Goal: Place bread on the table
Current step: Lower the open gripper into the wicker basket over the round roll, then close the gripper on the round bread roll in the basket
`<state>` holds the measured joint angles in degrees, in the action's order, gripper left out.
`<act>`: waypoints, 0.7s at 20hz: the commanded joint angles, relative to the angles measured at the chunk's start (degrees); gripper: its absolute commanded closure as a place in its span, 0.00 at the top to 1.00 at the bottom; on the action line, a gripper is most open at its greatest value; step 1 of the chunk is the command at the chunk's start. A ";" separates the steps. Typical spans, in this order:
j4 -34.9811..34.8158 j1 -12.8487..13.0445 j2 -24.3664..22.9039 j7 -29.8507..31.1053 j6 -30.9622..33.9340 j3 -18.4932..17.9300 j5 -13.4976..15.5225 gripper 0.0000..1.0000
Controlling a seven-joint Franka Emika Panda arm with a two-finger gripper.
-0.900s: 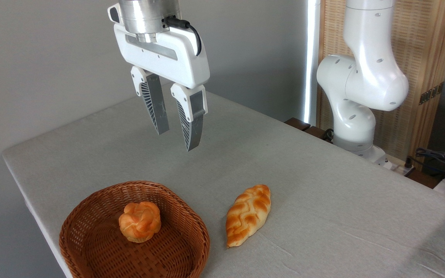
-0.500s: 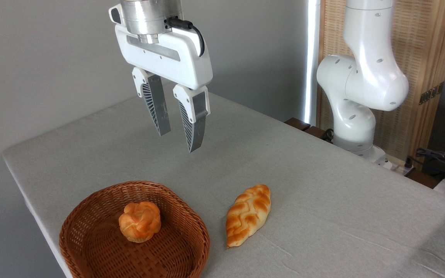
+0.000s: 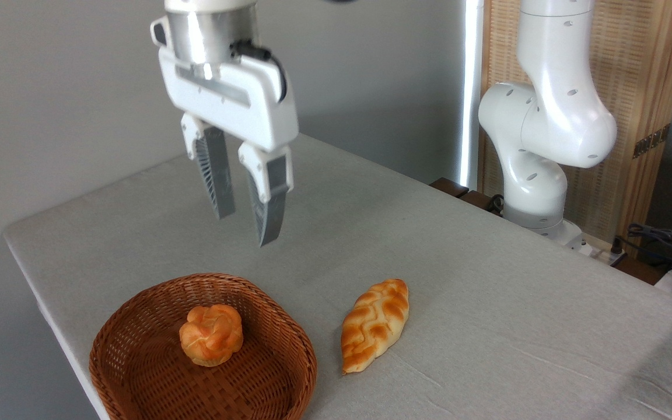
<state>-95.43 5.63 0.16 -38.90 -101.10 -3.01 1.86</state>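
Observation:
The bread (image 3: pixel 211 335), a small round orange-golden knotted bun, lies inside a brown wicker basket (image 3: pixel 137 367) at the front left of the table (image 3: pixel 458 268), which is covered in light grey cloth. My gripper (image 3: pixel 245 230) hangs in the air above the far rim of the basket, well above the bun and a little behind it. Its two ribbed grey fingers (image 3: pixel 217 178) point down, stand apart, and hold nothing.
A longer braided loaf (image 3: pixel 374 323) lies on the cloth just right of the basket. The arm's white base (image 3: pixel 537 163) stands at the table's far right edge. Behind it are a wooden screen and cables (image 3: pixel 662 239).
The gripper has moved left and down toward the basket. Its fingers remain apart. The bun, basket and braided loaf have not moved.

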 commanded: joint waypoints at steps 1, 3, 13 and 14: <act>-2.30 0.18 2.29 3.82 -7.87 0.81 0.16 1.00; -3.88 0.18 3.44 3.92 -11.91 2.47 0.07 1.00; -11.09 0.18 6.34 2.00 -24.14 3.97 -0.81 1.00; -11.53 0.18 6.61 0.33 -24.23 3.97 -0.81 1.00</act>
<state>-105.30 5.86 6.71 -35.92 -123.05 0.91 1.84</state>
